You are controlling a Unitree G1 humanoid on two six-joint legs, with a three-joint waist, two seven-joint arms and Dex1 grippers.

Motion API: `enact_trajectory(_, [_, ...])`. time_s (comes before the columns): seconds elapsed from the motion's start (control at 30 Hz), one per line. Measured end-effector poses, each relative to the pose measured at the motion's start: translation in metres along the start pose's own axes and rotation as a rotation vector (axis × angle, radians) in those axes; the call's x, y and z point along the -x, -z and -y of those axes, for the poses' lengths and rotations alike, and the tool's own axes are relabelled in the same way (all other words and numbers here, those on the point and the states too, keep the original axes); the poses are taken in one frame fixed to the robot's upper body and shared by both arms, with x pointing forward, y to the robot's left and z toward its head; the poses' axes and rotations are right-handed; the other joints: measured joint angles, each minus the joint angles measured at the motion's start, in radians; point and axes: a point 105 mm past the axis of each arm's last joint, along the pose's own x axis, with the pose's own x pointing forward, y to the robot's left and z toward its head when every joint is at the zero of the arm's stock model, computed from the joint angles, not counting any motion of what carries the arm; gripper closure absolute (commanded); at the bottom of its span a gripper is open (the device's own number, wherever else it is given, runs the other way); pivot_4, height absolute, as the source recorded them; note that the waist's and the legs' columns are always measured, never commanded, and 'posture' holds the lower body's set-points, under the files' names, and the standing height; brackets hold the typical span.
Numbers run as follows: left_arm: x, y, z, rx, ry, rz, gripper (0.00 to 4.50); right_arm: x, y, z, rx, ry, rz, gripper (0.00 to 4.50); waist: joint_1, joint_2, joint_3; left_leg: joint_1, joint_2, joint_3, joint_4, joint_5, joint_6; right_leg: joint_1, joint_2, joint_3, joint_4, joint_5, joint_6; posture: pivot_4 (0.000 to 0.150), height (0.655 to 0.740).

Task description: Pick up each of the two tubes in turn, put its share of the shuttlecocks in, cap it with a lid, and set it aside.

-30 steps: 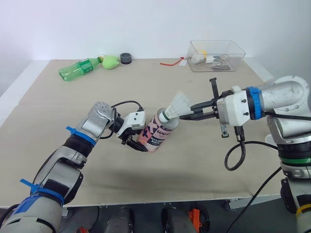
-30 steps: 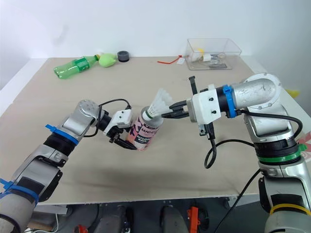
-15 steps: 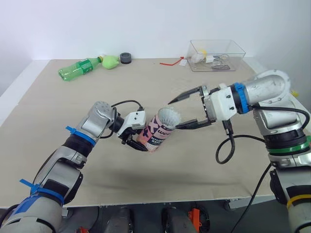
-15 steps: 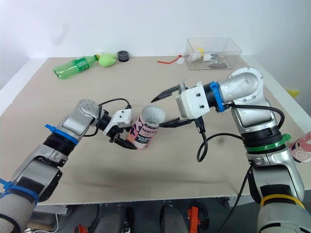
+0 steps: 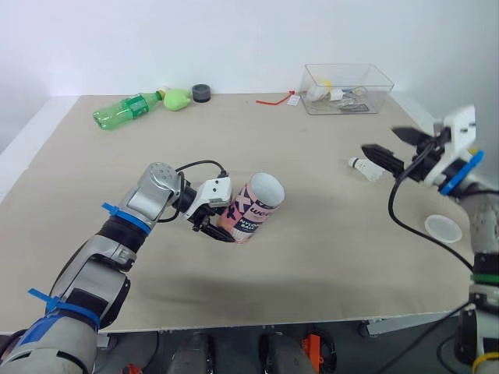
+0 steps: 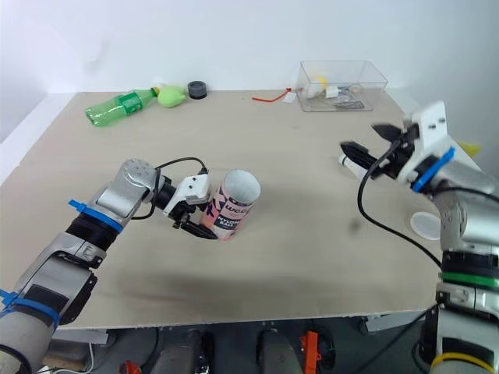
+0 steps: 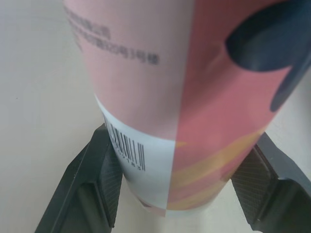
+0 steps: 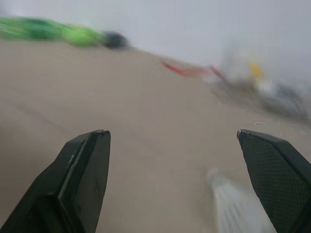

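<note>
A beige worktop (image 5: 327, 234) meets a white wall. A green bottle (image 5: 125, 111), a black cap (image 5: 202, 93) and a clear box (image 5: 347, 88) sit along its far edge. Mid-worktop, the left pincer (image 7: 177, 184) clasps the tilted pink tube (image 5: 253, 210). The right pincer (image 5: 382, 142) hangs spread near a loose shuttlecock (image 5: 363, 167) and a clear lid (image 5: 443, 227).

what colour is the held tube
Mostly pink tube, with a white barcode band, dark blue and orange patches; clearest in left wrist view.
</note>
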Motion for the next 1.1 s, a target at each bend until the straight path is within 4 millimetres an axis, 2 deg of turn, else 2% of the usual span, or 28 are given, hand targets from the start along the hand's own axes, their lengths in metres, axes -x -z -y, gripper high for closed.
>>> enact_trajectory(0.13, [-0.001, 0.000, 0.000, 0.000, 0.000, 0.002, 1.81, -0.011, 0.023, 0.008, -0.101, 0.112, -0.054, 0.04, -0.006, 0.001, 0.000, 0.001, 0.000, 0.000, 0.000, 0.002, 0.001, 0.001, 0.001, 0.001, 0.000, -0.003, 0.004, 0.150, 0.7400])
enact_trajectory(0.2, [-0.003, -0.002, 0.000, -0.001, 0.004, 0.007, 1.81, -0.018, 0.034, 0.011, -0.090, 0.135, -0.102, 0.04, -0.011, 0.001, 0.000, 0.001, -0.001, 0.000, 0.000, 0.003, 0.002, 0.001, 0.000, 0.002, 0.000, -0.003, 0.004, 0.150, 0.7400])
enact_trajectory(0.37, [-0.007, -0.004, 0.001, -0.005, 0.014, 0.017, 1.81, -0.036, 0.060, 0.005, -0.105, 0.134, -0.183, 0.04, -0.017, 0.001, 0.000, 0.000, -0.002, 0.001, 0.000, 0.003, 0.002, 0.000, 0.000, 0.005, -0.001, -0.001, 0.008, 0.150, 0.7400])
enact_trajectory(0.43, [-0.007, -0.005, 0.001, 0.000, 0.014, 0.017, 1.81, -0.039, 0.066, 0.011, -0.111, 0.169, -0.202, 0.04, -0.018, 0.001, 0.000, -0.001, -0.003, 0.001, 0.000, 0.002, 0.002, 0.000, -0.001, 0.005, -0.001, 0.000, 0.009, 0.150, 0.7400])
enact_trajectory(0.6, [-0.006, -0.005, 0.003, -0.007, 0.015, 0.013, 1.81, -0.050, 0.063, 0.024, -0.102, 0.260, -0.184, 0.04, -0.021, 0.001, 0.000, 0.000, -0.003, 0.001, -0.001, 0.002, 0.002, 0.000, -0.001, 0.005, -0.001, 0.000, 0.009, 0.150, 0.7400])
enact_trajectory(1.0, [-0.005, -0.004, 0.004, -0.001, 0.008, 0.009, 1.81, -0.070, 0.072, 0.018, -0.118, 0.294, -0.190, 0.04, -0.023, 0.001, 0.000, 0.000, -0.002, 0.002, -0.001, 0.002, 0.002, 0.000, 0.000, 0.005, -0.001, 0.000, 0.008, 0.150, 0.7400])
enact_trajectory(1.1, [-0.005, -0.003, 0.005, -0.001, 0.007, 0.008, 1.81, -0.074, 0.066, 0.017, -0.111, 0.296, -0.177, 0.80, -0.023, 0.001, 0.000, 0.000, -0.003, 0.002, -0.002, 0.002, 0.002, 0.000, 0.000, 0.006, -0.001, 0.000, 0.008, 0.150, 0.7400])
